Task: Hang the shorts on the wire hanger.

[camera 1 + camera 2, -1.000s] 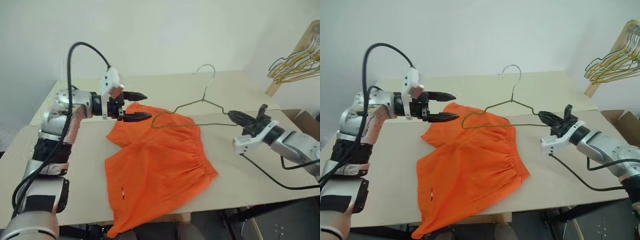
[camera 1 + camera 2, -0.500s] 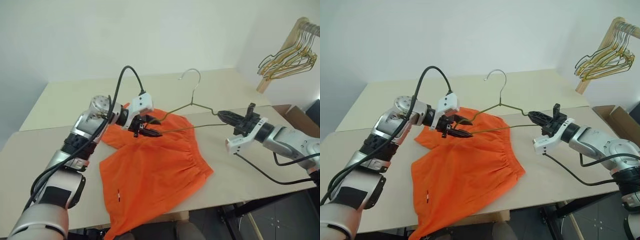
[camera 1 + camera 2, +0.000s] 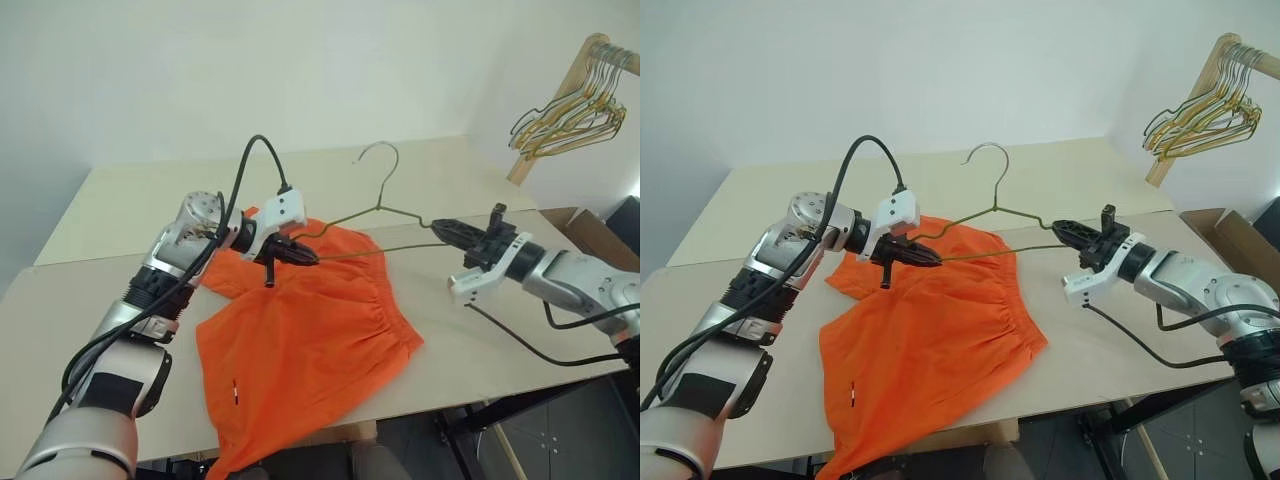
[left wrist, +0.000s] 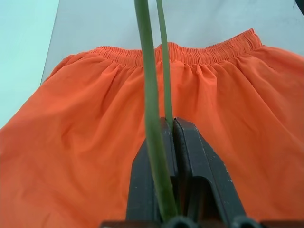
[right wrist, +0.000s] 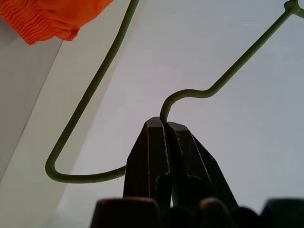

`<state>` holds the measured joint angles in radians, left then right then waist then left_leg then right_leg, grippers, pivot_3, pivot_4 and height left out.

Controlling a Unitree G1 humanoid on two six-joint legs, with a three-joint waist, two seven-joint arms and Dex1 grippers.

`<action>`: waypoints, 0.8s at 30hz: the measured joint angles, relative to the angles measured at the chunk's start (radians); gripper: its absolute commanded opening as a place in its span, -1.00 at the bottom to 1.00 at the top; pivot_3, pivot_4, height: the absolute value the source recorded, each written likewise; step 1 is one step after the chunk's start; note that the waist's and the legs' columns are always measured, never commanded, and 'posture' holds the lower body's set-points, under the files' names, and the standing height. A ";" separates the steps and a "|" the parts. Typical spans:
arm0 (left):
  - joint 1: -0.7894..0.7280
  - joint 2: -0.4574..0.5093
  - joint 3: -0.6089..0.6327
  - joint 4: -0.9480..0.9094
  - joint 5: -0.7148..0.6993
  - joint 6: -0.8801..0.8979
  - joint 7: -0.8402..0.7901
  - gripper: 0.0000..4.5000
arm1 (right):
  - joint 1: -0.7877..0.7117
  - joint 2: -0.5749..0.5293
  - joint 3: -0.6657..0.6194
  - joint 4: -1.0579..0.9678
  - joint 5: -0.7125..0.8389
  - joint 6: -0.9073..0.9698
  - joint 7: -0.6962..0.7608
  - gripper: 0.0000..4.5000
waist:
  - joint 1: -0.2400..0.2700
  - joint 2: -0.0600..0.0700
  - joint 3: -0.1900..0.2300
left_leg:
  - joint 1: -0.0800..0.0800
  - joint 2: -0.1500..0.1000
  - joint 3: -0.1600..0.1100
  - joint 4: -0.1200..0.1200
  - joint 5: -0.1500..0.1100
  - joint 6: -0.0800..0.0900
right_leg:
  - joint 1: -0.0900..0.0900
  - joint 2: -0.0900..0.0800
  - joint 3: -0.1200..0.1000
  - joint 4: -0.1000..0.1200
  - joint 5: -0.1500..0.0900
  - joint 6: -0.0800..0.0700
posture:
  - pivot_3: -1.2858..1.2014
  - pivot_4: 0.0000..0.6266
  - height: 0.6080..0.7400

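The shorts [image 3: 305, 340] lie spread flat on the table [image 3: 120, 200], with 1 leg hanging over the near edge. The hanger [image 3: 385, 215] is held above the shorts' far part, hook pointing up and away — its frame runs across between the 2 grippers. The left gripper [image 3: 308, 257] sits over the shorts' far left part, fingers [image 4: 190, 156] pressed together with the hanger's wire pinched between them. The right gripper [image 3: 447, 227] is off the shorts' right side, over bare table; its fingers [image 5: 156, 147] are closed on the hanger's right end, just beside the bend of the wire. A rack [image 3: 560, 110] of other hangers stands beyond the table's far right corner.
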<state>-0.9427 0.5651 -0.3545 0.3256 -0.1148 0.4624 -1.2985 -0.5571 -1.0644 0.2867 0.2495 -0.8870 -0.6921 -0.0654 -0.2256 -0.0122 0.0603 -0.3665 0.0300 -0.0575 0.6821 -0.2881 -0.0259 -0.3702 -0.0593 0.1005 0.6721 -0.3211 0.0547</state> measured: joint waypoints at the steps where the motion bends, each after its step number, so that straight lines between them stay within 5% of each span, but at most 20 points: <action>1: 0.000 -0.002 0.000 0.004 0.002 0.000 0.004 -1.00 | 0.000 -0.001 0.000 -0.001 0.028 -0.008 0.022 -0.41 | -0.001 0.000 0.000 | 0.000 0.000 0.000 0.000 0.000 0.000 | 0.000 0.000 0.000 0.000 0.000 0.000 | -0.08 -1.00 1.00; 10: 0.000 -0.003 0.011 0.034 0.020 0.016 0.064 -1.00 | 0.098 -0.084 -0.047 -0.050 0.347 -0.125 0.257 0.99 | -0.006 0.000 0.000 | 0.000 0.000 0.000 0.001 0.000 0.001 | 0.001 0.000 0.000 0.000 0.000 0.000 | -0.07 -1.00 1.00; 14: 0.008 0.026 0.023 0.035 0.037 -0.011 0.082 -1.00 | 0.194 -0.104 -0.053 -0.171 0.728 0.036 0.531 0.99 | -0.010 0.000 -0.001 | 0.002 0.000 0.000 0.002 -0.001 0.001 | 0.004 0.000 0.000 0.000 0.000 0.000 | -0.05 -1.00 1.00; 18: 0.048 0.056 0.026 0.006 0.051 -0.120 0.079 -1.00 | 0.147 -0.096 -0.073 -0.326 1.103 0.463 0.791 0.99 | -0.004 0.000 -0.001 | 0.016 0.001 -0.002 0.001 -0.002 0.004 | 0.020 0.000 -0.001 -0.004 0.000 0.000 | -0.04 -1.00 1.00; 24: 0.088 0.075 0.045 -0.076 0.047 -0.190 0.071 -1.00 | -0.096 -0.042 -0.058 -0.337 1.269 1.031 1.030 0.99 | 0.040 0.001 -0.002 | 0.014 0.001 -0.007 0.001 -0.003 0.005 | 0.016 0.001 -0.004 -0.004 0.000 0.001 | -0.02 -1.00 1.00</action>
<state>-0.8545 0.6399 -0.3091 0.2497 -0.0677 0.2723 -1.2278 -0.6528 -1.1068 0.2282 -0.0872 0.3821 0.3394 0.9651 -0.1856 -0.0111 0.0582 -0.3528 0.0309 -0.0644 0.6828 -0.2907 -0.0213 -0.3537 -0.0585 0.0969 0.6680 -0.3210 0.0554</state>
